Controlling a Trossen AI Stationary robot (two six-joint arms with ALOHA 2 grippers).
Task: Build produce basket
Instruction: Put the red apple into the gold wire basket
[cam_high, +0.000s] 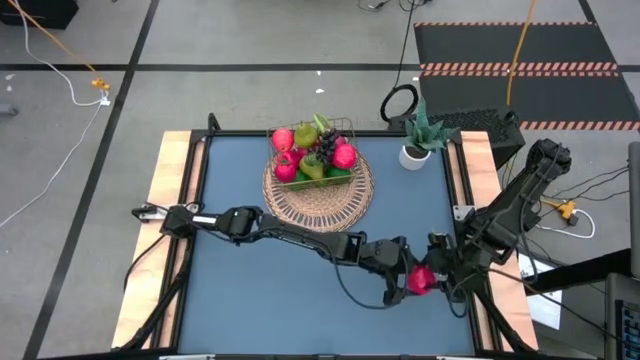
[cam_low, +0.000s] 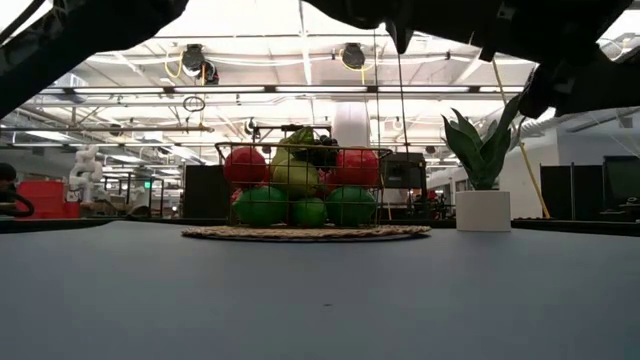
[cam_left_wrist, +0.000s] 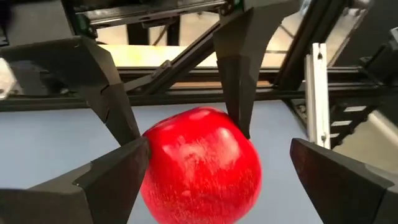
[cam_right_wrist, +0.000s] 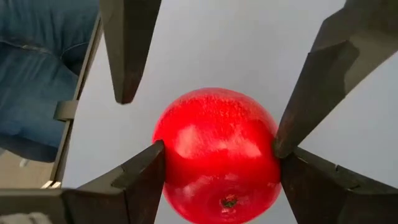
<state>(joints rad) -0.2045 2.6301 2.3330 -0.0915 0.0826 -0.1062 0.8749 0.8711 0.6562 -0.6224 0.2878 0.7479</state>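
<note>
The apple (cam_high: 421, 281) sits near the table's (cam_high: 240, 290) right front edge, clamped in my right gripper (cam_right_wrist: 217, 163), with the left gripper (cam_left_wrist: 214, 165) open around it. If either lets go badly during this handover, I reckon it rolls off. One basket (cam_high: 313, 160) holds roughly eight fruits; I count about four red, three green.

- The high view looks straight down on the whole blue-topped table (cam_high: 250, 290) with its pale wooden edges.
- The low view sits at table-top height, facing level across toward the small rectangular wire-grid basket (cam_low: 305, 185) and the room behind; the high view shows the same basket (cam_high: 312, 150).
- Both wrist views look from very close at one shiny red round apple (cam_left_wrist: 200, 167) (cam_right_wrist: 217, 152), seen from opposite sides.
</note>
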